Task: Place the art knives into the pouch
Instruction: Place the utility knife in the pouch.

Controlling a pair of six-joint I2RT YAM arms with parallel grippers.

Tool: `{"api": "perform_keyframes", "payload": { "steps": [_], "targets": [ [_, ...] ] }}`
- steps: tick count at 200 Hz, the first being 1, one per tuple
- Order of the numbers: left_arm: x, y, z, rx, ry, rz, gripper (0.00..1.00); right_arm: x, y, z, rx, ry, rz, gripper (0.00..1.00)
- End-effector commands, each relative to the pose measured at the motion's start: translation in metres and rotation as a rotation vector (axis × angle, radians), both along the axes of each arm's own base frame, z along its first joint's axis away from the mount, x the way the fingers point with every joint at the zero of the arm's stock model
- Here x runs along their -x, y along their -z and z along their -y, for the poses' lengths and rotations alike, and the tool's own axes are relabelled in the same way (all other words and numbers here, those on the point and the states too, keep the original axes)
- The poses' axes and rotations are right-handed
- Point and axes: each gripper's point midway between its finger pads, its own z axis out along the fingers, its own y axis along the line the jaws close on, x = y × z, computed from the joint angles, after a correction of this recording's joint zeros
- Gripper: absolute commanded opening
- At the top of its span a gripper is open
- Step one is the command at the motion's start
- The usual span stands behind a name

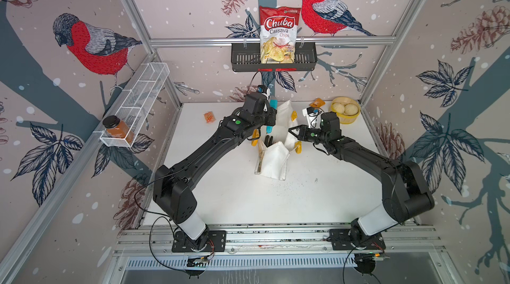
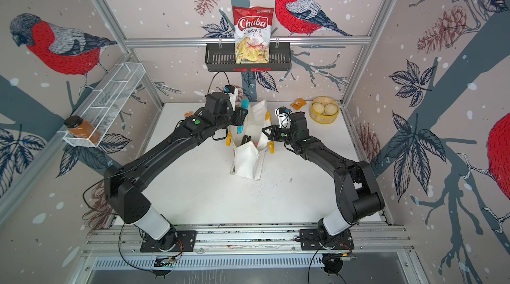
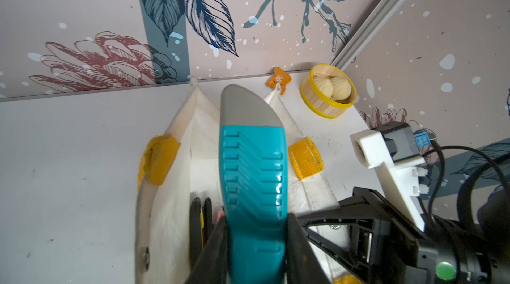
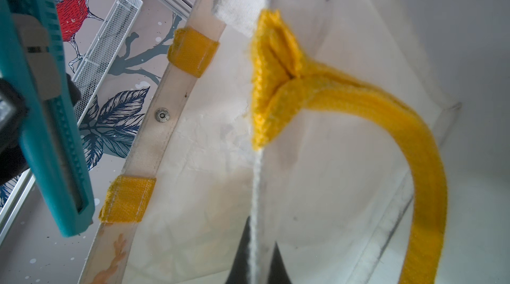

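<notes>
In both top views I see the pouch (image 1: 276, 158) (image 2: 248, 158) standing open on the white desk (image 1: 220, 186). It is soft white cloth with creased, folded-in sides and yellow woven loops. The art knife (image 1: 269, 129) (image 2: 240, 129) is a slim teal plastic bar. It hangs upright from my left arm, with its lower end close to the rim of the pouch's mouth. The right fingers (image 1: 292, 131) meet the opposite rim.

On the left wrist view, the left fingers (image 3: 214, 252) are closed narrow on the knife (image 3: 254, 180), gripping both flat sides. The handle is glossy teal with moulded chevron ridges and ends in a rounded matte grey cap. Under it the pouch (image 3: 171, 213) gapes, and a black-and-yellow tool (image 3: 197, 222) stands inside against the wall.

On the right wrist view, the right fingers (image 4: 238, 257) are pinched tight on the fuzzy white edge of the pouch (image 4: 207, 144). A thick yellow webbing handle (image 4: 386, 108) arcs from a folded stitched end. A metal snap (image 4: 161, 115) sits on the stiff rim band. The knife (image 4: 55, 130) shows a toothed slider track, with its tip just outside that band.
</notes>
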Motion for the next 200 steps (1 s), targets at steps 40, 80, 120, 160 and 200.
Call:
{"api": "perform_keyframes", "payload": {
  "steps": [40,80,120,160,200],
  "targets": [
    [-0.013,0.008,0.033,-0.019,0.039,0.005,0.24,0.000,-0.004,-0.002,-0.019,-0.012,0.031,0.00],
    [-0.013,0.044,0.040,-0.047,0.057,-0.018,0.24,0.001,-0.001,0.000,-0.005,-0.008,0.027,0.00],
    [-0.018,0.081,0.044,-0.125,0.086,-0.041,0.24,0.002,-0.003,0.002,0.005,-0.006,0.036,0.00],
    [-0.020,0.104,0.042,-0.210,0.098,-0.082,0.24,0.002,-0.006,0.005,0.004,-0.002,0.044,0.00],
    [-0.009,0.131,0.040,-0.275,0.148,-0.165,0.24,0.002,-0.005,0.008,0.002,0.005,0.042,0.00]
  ]
}}
